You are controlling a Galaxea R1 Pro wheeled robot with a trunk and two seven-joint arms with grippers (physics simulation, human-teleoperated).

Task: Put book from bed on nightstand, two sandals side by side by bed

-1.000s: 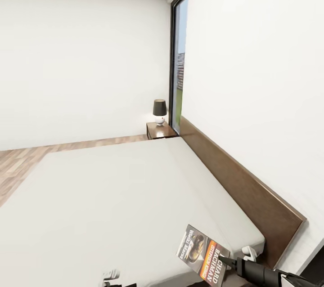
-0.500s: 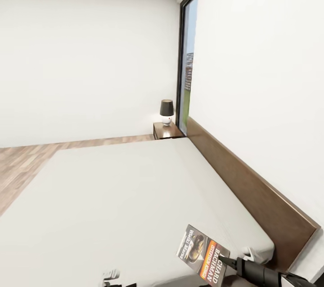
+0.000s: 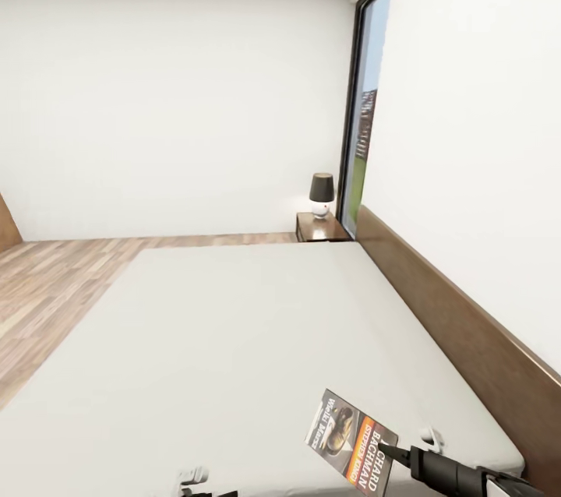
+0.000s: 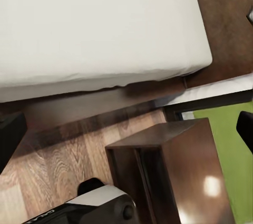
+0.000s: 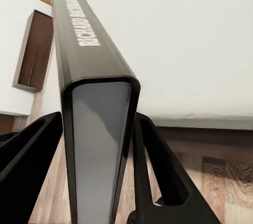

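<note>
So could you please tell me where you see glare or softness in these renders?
Left wrist view: a bright glare spot on the glossy nightstand. Head view: a glow around the lamp. Right wrist view: the book, clamped in the right hand, looks sharp.

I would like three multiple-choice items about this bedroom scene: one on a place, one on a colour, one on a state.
1. Where is the lamp?
A. on the far nightstand
B. on the bed
C. on the floor

2. What colour is the band on the book cover?
A. green
B. orange
C. blue

3. What is the right gripper doing?
A. hanging open
B. resting on the mattress
C. clamping the book

Answers: 1 A, the lamp stands on the cabinet beside the window; 2 B, the head view shows an orange strip; 3 C, both fingers press the book's sides in the wrist view.
</note>
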